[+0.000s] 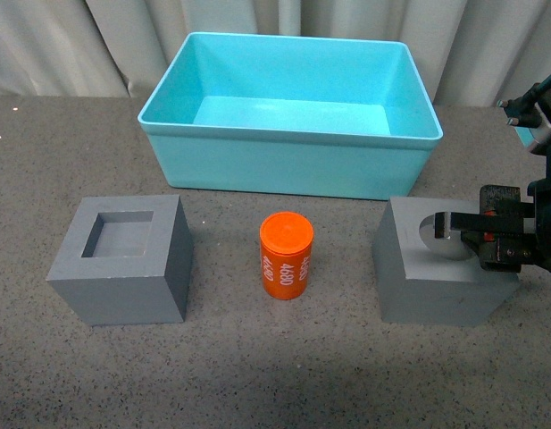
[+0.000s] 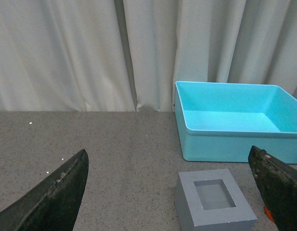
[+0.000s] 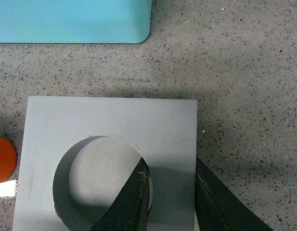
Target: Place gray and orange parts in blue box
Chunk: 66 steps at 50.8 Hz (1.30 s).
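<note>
The blue box [image 1: 293, 156] stands empty at the back of the table. In front of it from left to right are a gray cube with a square recess [image 1: 121, 259], an orange cylinder [image 1: 286, 256] printed "4680", and a gray cube with a round recess [image 1: 431, 268]. My right gripper [image 1: 482, 238] is shut on that cube's right wall, one finger inside the round recess [image 3: 134, 199] and the other outside. In the left wrist view my left gripper [image 2: 170, 192] hangs open above the table, short of the square-recess cube [image 2: 213, 202] and the blue box [image 2: 235, 120].
Pale curtains [image 1: 79, 40] hang behind the speckled gray table [image 1: 275, 375]. A small blue object [image 1: 525, 134] shows at the right edge beside my right arm.
</note>
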Each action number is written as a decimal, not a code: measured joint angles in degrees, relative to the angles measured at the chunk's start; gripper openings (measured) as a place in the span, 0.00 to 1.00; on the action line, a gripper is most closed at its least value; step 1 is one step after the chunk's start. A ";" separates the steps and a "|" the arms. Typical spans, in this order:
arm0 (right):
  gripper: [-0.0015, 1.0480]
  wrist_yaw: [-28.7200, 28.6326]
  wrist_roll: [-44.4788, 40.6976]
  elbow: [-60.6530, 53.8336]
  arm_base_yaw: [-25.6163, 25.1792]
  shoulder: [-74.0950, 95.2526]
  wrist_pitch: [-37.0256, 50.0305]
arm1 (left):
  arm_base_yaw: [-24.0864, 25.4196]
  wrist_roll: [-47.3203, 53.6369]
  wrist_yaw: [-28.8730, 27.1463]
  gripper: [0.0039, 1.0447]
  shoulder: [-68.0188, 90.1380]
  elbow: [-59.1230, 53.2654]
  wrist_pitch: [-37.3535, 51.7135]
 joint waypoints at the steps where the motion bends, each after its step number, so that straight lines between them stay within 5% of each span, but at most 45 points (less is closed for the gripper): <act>1: 0.19 0.00 0.11 0.02 -0.02 -0.28 -0.46 | 0.00 0.00 0.00 0.94 0.00 0.00 0.00; 15: 0.17 -1.46 -0.76 -1.51 -1.38 -12.72 -5.46 | 0.00 0.00 0.00 0.94 0.00 0.00 0.00; 25: 0.17 -2.56 -1.75 0.81 -1.40 -22.58 0.81 | 0.00 -0.02 0.00 0.94 -0.02 0.00 0.00; 44: 0.17 -4.55 -4.00 15.45 -0.85 -4.83 6.27 | 0.00 -0.02 0.00 0.94 -0.02 0.00 0.00; 66: 0.17 -5.25 -3.78 39.06 -0.48 18.64 -8.83 | 0.00 0.00 0.00 0.94 -0.02 0.00 0.00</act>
